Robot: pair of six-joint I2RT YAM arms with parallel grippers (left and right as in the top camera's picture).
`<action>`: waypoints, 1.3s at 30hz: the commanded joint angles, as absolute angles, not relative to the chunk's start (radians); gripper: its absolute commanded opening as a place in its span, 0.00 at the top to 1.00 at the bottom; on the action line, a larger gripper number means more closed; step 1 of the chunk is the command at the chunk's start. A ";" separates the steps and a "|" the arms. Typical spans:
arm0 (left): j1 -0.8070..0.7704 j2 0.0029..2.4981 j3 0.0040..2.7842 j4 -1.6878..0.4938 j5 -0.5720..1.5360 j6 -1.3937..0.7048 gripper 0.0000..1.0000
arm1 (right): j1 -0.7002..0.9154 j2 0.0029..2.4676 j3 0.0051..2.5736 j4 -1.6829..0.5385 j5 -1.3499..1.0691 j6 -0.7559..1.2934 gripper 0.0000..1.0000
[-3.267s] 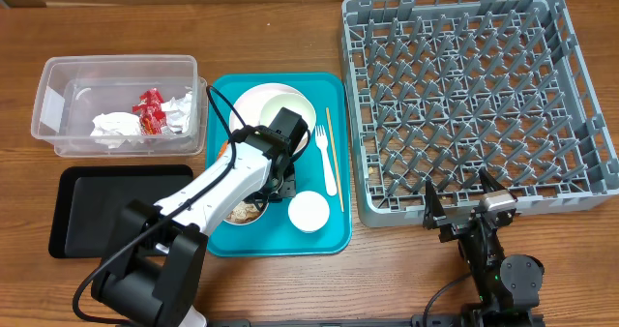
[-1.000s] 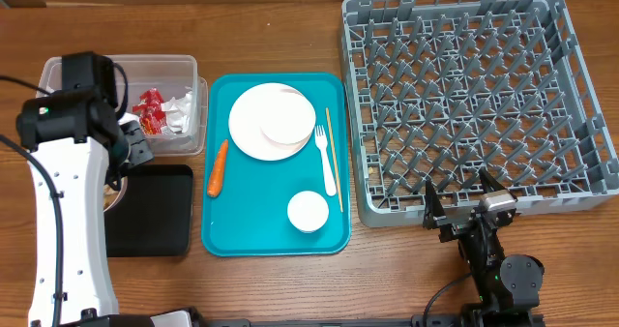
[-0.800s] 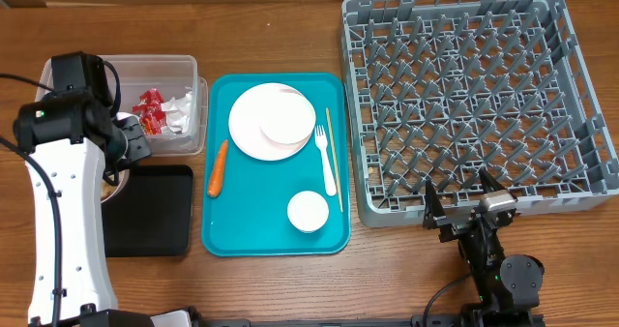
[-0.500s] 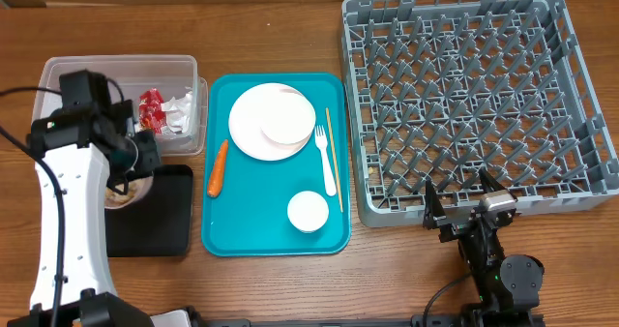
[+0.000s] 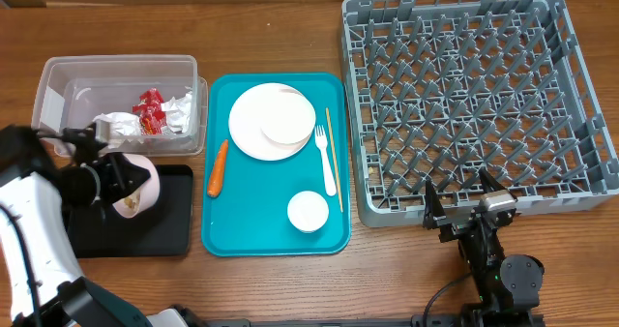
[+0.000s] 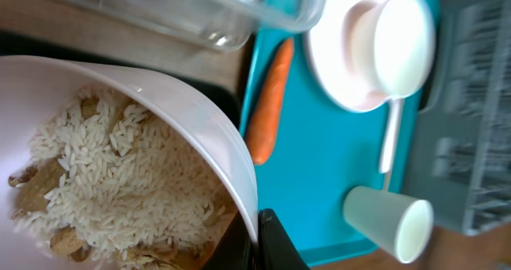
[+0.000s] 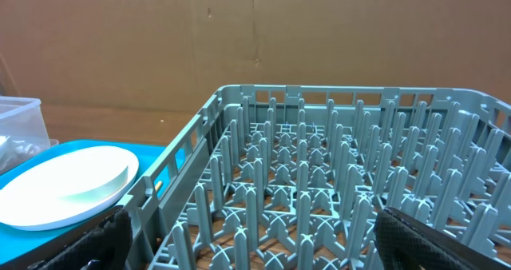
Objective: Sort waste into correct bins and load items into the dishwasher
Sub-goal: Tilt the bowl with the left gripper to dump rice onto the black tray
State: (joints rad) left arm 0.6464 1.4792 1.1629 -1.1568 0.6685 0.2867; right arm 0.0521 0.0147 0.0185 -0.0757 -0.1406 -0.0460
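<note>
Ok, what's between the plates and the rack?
Between plates and rack lie the fork and the stick, side by side on the tray; overhead view.

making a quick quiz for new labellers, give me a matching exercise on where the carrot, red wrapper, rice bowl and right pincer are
Things: 1 carrot; 2 red wrapper; 3 bowl of rice; 4 right pincer.
Places: A in the clear tub; B open, in front of the grey dish rack; C on the teal tray; D gripped by the left pincer over the black tray.
Pairs: 1-C, 2-A, 3-D, 4-B.
</note>
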 commanded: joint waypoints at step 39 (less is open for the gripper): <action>0.962 1.459 0.872 -1.160 1.336 0.674 0.96 | 0.047 0.006 0.008 -0.070 -0.132 -0.049 0.00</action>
State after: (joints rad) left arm 0.9516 1.4792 0.8761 -1.1534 1.2499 0.6437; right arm 0.0521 0.0147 0.0185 -0.0753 -0.1406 -0.0456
